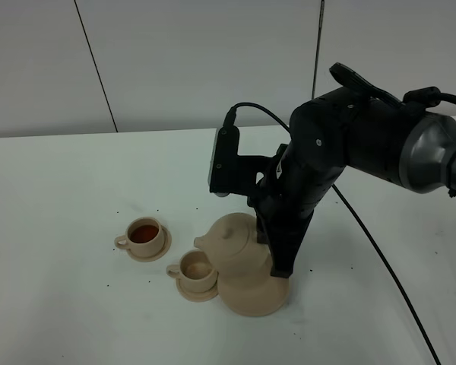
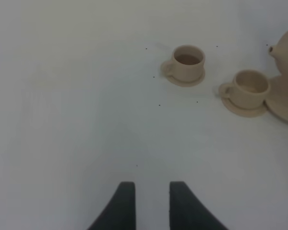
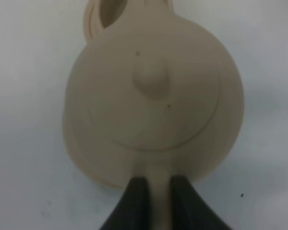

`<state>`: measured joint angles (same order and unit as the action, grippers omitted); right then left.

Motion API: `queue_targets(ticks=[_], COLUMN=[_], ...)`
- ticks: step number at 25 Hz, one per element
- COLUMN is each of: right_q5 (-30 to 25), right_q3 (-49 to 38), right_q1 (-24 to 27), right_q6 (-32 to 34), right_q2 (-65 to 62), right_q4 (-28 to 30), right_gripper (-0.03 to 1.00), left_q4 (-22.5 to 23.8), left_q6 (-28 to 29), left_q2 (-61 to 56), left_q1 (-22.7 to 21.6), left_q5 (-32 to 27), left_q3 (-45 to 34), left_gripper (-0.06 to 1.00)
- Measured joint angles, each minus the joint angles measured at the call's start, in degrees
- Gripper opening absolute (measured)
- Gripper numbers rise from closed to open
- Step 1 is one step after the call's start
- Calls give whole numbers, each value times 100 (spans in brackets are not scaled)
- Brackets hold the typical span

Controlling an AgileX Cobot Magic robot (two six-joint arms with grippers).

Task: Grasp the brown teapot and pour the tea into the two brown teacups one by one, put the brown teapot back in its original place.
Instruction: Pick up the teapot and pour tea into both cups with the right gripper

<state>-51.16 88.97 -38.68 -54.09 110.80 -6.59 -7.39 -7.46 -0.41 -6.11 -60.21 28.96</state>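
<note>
The brown teapot stands upright on its wide round saucer, spout toward the left. My right gripper is shut on its loop handle, which the fingers hide; the right wrist view shows the lid knob and the fingers clamped on the handle. Two brown teacups sit on small saucers. The far cup holds red-brown tea. The near cup sits just below the spout; its filling is unclear. My left gripper is open and empty over bare table, well back from both cups.
A white tabletop with a few dark specks lies all around. A black cable trails over the table behind the right arm. A white panelled wall stands at the back.
</note>
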Motion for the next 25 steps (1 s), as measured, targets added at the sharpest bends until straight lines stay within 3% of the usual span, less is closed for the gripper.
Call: queue_targets(ticks=[5,25], right_q5=[31,9], right_q3=[0,331], right_q1=[-224,-410], right_q6=[171,274], right_q2=[0,0], right_q4=[429,1159], right_gripper=[10,10], left_q4=[0,0], left_q6=[0,0], left_q2=[0,0], left_q1=[0,0], left_q5=[0,0], left_q3=[0,0], left_gripper=[24,24])
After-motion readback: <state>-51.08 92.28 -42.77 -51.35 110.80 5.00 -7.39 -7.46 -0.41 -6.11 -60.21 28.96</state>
